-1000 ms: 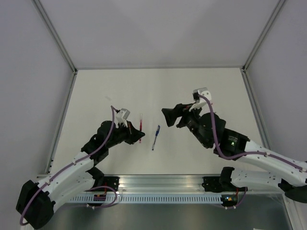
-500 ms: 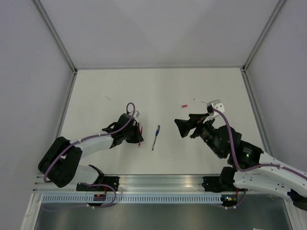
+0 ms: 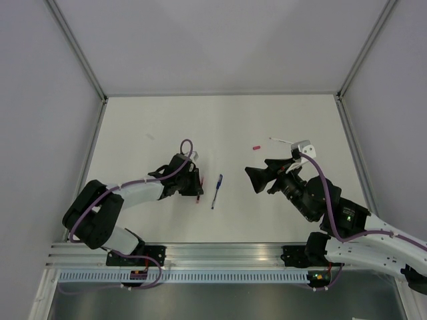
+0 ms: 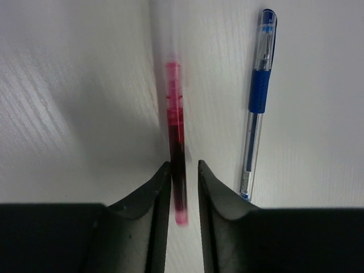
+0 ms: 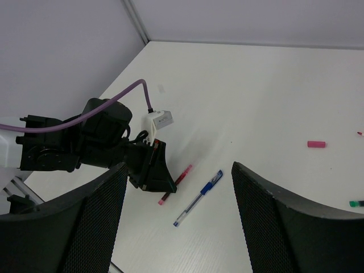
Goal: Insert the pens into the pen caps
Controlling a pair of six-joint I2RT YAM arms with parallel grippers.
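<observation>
Straddling the red pen, which lies just left of the blue pen, the left gripper has its jaws narrowly parted, not clamped; a skewed lift could set it rolling. The right gripper hovers wide open, empty; the red cap lies far right

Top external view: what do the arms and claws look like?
White shells with black joints on the left arm and right arm; a purple cable runs along each. The left claw and right claw have black tapered fingers, the right's pads mesh-textured.
</observation>
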